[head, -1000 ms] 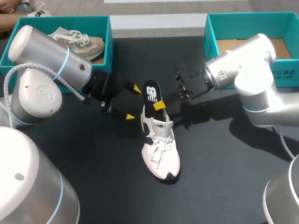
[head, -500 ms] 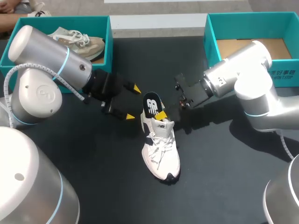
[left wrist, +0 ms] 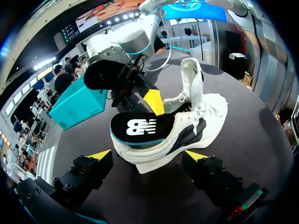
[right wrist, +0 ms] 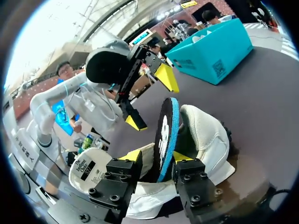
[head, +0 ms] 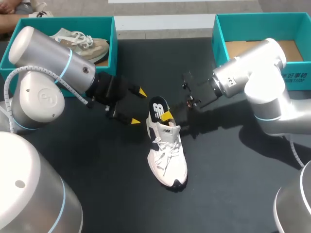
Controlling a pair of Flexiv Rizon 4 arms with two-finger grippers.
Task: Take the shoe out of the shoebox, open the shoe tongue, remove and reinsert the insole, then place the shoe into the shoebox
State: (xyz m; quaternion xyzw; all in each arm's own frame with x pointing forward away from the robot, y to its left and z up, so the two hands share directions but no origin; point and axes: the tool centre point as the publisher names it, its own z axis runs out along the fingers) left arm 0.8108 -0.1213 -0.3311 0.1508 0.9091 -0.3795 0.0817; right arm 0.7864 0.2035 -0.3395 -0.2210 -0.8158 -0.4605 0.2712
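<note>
Wrist view: right hand (right wrist: 156,157) apparently pinches insole (right wrist: 164,133).

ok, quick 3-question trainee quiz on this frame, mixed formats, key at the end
1. True or false: the insole lies flat on the table, clear of the white shoe.
2. Which gripper has the insole between its fingers? A) left gripper B) right gripper C) neither
3. Fill in: the left gripper's fingers are ____.
Key: 1 false, it stands up out of the shoe's heel opening; 2 B; 3 open.
</note>
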